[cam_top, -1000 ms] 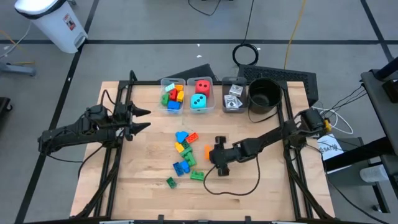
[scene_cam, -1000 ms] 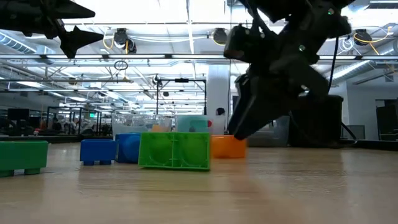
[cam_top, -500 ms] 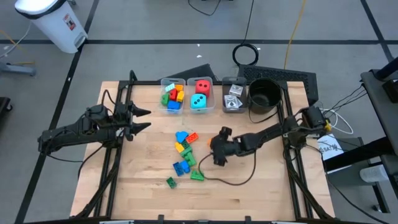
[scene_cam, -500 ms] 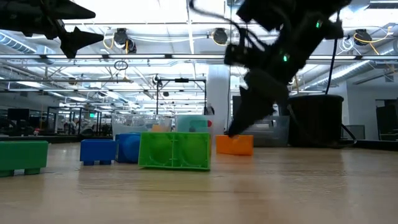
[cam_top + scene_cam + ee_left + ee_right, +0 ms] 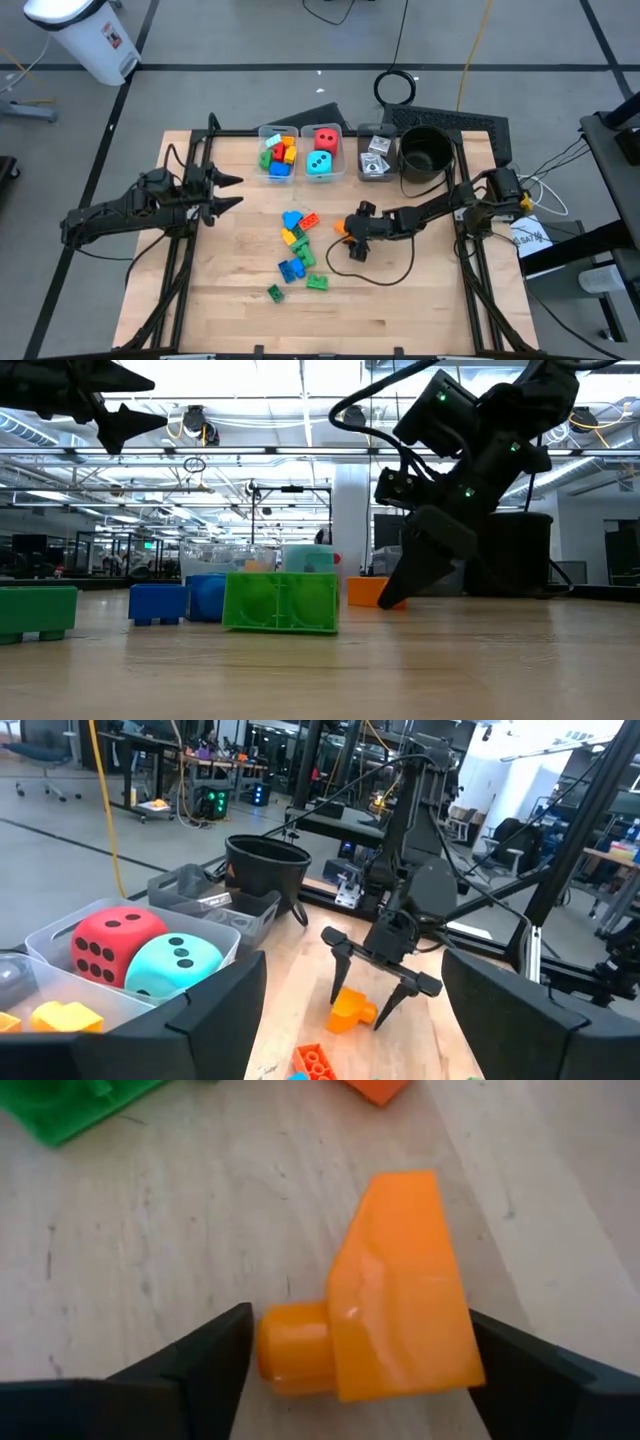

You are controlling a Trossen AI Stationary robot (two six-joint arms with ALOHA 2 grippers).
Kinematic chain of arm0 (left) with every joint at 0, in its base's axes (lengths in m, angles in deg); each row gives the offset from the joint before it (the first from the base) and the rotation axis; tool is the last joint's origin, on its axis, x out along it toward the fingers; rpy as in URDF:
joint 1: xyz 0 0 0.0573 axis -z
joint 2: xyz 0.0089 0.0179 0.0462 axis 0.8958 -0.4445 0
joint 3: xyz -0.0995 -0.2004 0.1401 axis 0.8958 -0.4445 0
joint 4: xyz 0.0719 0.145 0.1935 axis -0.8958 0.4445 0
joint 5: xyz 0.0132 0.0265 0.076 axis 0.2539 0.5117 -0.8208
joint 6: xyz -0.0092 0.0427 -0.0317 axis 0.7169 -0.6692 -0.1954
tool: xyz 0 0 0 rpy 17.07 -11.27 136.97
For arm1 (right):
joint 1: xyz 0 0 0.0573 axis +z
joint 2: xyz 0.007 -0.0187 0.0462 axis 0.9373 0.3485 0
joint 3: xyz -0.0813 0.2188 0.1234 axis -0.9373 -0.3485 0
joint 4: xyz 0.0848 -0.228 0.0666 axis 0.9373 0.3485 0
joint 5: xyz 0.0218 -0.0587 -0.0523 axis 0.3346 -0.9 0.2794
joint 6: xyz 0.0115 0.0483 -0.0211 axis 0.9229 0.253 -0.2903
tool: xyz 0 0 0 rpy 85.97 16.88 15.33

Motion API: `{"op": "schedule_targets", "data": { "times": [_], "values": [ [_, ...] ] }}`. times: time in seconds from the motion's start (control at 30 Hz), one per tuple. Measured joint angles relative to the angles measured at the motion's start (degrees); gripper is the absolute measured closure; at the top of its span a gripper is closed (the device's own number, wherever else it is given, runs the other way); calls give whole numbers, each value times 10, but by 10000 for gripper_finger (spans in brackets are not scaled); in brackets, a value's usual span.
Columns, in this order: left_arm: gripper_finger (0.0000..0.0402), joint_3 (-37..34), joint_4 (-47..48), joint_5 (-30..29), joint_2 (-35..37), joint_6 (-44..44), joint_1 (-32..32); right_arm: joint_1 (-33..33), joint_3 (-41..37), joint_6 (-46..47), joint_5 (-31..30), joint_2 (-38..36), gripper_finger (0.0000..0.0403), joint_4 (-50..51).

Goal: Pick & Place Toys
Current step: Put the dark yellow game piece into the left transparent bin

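Observation:
An orange brick (image 5: 395,1295) lies on the table (image 5: 400,300) right of the loose pile of toys (image 5: 296,248). My right gripper (image 5: 365,985) slants down over it, open. One finger (image 5: 200,1365) stands on either side of the brick (image 5: 352,1008), close to it; whether they touch it I cannot tell. In the low view the brick (image 5: 362,591) shows behind my right gripper (image 5: 392,596). My left gripper (image 5: 236,192) waits open, level and high above the table's left side.
Three clear bins stand at the far edge: one with bricks (image 5: 277,153), one with a red and a teal die (image 5: 322,150), one with cards (image 5: 376,156). A black pot (image 5: 425,152) stands right of them. A green brick (image 5: 280,602) and blue bricks (image 5: 158,603) lie nearer.
My right gripper has swung from the near side toward the table's far edge, rolled, and sunk until its fingers stand around the orange brick. My left arm has kept still.

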Motion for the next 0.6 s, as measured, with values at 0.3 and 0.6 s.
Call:
{"op": "schedule_targets", "data": {
  "times": [0.3,0.6],
  "values": [
    [94,0,1,-10,-15,83,1,0,-5,-39,0,-1,166,-9],
    [94,-93,-201,-10,-136,167,2,21,-5,-85,-6,-61,166,-5]
  ]
}}
